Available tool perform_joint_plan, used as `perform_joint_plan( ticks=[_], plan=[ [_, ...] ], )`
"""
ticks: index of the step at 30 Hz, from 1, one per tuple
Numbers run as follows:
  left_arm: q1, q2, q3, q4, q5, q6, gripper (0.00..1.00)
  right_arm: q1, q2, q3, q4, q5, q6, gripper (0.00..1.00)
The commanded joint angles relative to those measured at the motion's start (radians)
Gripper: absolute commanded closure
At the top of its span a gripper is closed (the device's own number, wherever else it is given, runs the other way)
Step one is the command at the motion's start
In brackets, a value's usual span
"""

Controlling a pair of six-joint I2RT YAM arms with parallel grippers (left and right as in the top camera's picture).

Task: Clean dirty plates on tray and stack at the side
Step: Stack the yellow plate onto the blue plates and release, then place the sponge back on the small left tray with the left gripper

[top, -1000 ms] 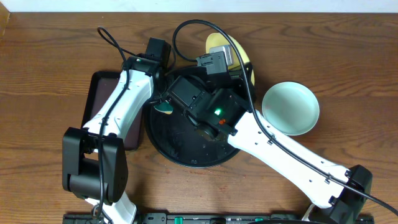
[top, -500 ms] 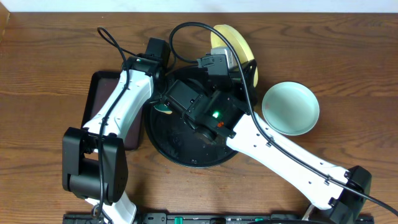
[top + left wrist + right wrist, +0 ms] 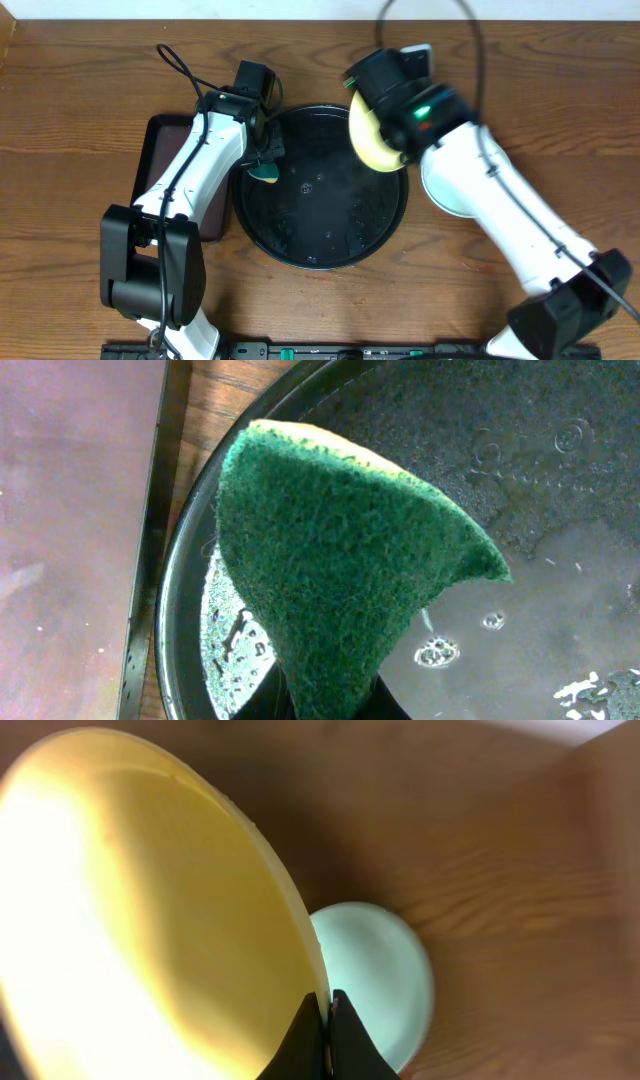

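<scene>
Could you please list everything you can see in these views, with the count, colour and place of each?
black tray: one, glossy black, round, wet, at the middle of the table
yellow plate: one, pale yellow, held tilted above the black tray's far right rim
mint plate: one visible, pale mint, on the table right of the black tray, partly hidden by the right arm
green sponge: one, green with a yellow edge, over the black tray's left rim
brown tray: one, dark brown, rectangular, left of the black tray
table: one, brown wood
left gripper: one, black, shut on the green sponge
right gripper: one, black, shut on the yellow plate's rim
</scene>
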Motion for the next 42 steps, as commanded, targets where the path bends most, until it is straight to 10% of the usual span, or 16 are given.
perform_joint_plan(
  ticks=[1,13,28,42],
  plan=[
    [0.001,-0.009,0.016,-0.003,-0.005,-0.005,0.93,-0.14,-0.01,0.005,-0.005,-0.406,-0.153,0.99],
    [0.0,-0.009,0.016,-0.002,-0.005,-0.005,0.92,-0.616,-0.01,-0.127,-0.041,-0.576,-0.202,0.99],
    [0.001,-0.009,0.016,0.014,-0.005,-0.005,0.93,-0.725,-0.01,-0.504,0.299,-0.598,-0.2,0.98],
    [0.093,-0.09,0.143,-0.145,-0.016,0.141,0.92,-0.706,-0.01,-0.36,0.135,-0.818,-0.32,0.48]
  ],
)
